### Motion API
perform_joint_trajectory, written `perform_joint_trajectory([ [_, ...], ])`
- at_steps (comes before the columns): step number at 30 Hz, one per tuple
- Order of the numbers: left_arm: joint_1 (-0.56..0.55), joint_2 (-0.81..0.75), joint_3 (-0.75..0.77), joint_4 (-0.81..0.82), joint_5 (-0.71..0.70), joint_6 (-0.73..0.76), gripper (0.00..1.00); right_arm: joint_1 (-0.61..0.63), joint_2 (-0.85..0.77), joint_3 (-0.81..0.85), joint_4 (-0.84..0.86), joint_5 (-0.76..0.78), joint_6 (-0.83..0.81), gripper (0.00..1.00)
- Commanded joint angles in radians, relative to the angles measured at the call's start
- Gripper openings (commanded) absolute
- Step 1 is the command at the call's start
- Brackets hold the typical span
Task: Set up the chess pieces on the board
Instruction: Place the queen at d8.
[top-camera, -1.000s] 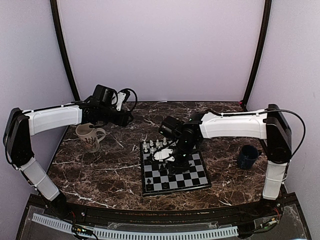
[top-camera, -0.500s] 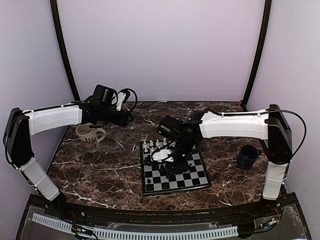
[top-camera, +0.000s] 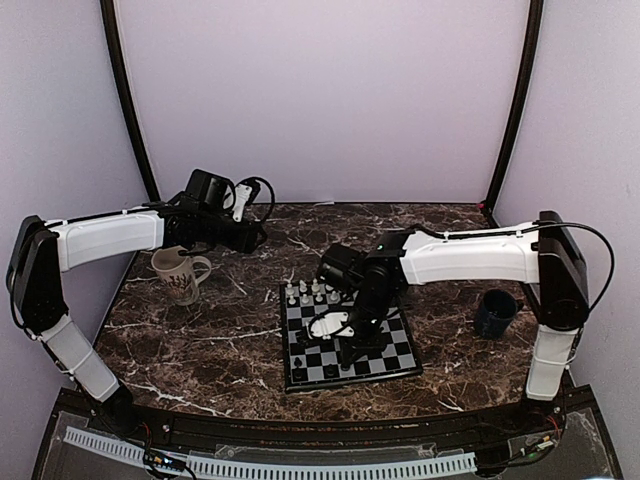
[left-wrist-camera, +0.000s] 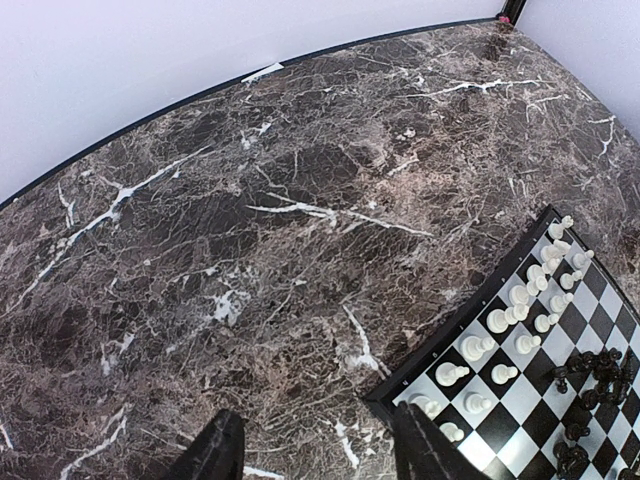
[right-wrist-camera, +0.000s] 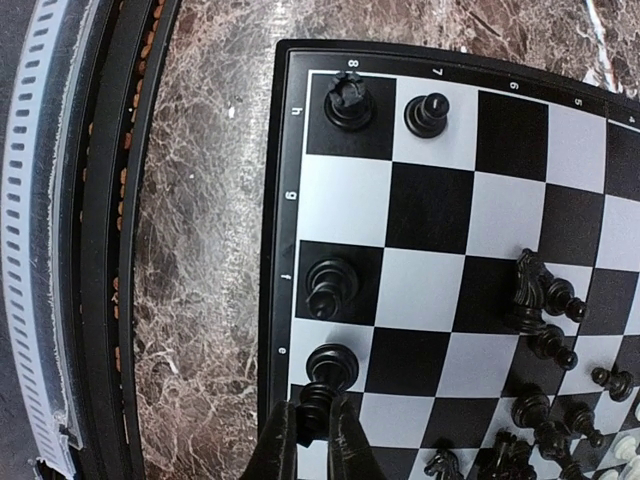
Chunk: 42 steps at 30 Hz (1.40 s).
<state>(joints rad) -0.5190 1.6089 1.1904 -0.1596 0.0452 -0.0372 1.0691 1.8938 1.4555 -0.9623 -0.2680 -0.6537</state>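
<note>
The board (top-camera: 352, 381) lies at the table's middle, with white chess pieces (top-camera: 310, 292) lined along its far side. My right gripper (top-camera: 347, 347) hangs over the board's near part. In the right wrist view it (right-wrist-camera: 312, 442) is shut on the top of a tall black piece (right-wrist-camera: 330, 368) at an edge-row square. A black rook (right-wrist-camera: 349, 100), a pawn (right-wrist-camera: 427, 113) and another black piece (right-wrist-camera: 331, 284) stand near that edge of the board (right-wrist-camera: 283, 200). Several black pieces (right-wrist-camera: 545, 300) cluster mid-board. My left gripper (left-wrist-camera: 320, 460) is open and empty above bare marble, left of the board's corner (left-wrist-camera: 460, 325).
A beige mug (top-camera: 180, 275) stands at the left under my left arm. A dark blue mug (top-camera: 495, 312) stands right of the board. A slotted rail (right-wrist-camera: 40, 250) runs along the table's near edge, close to the board's near rim.
My right gripper has moved from the board's middle toward its near edge and lowered there. The left arm has not moved.
</note>
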Motion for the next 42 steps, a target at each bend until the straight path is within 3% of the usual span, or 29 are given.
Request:
perform_joint_trajectory([
  [1, 0.008, -0.005, 0.023, -0.017, 0.011, 0.011, 0.53, 0.011, -0.026, -0.024, -0.024, 0.015, -0.013, 0.05],
  [17, 0.008, -0.007, 0.026, -0.019, 0.016, 0.01, 0.53, 0.0, -0.082, -0.116, -0.017, 0.067, -0.006, 0.04],
  [27, 0.008, -0.009, 0.025, -0.018, 0.026, 0.007, 0.53, -0.005, -0.091, -0.142, 0.027, 0.112, 0.014, 0.15],
  [42, 0.007, -0.012, 0.025, -0.019, 0.036, 0.002, 0.53, -0.006, -0.099, -0.144, 0.037, 0.142, 0.026, 0.19],
])
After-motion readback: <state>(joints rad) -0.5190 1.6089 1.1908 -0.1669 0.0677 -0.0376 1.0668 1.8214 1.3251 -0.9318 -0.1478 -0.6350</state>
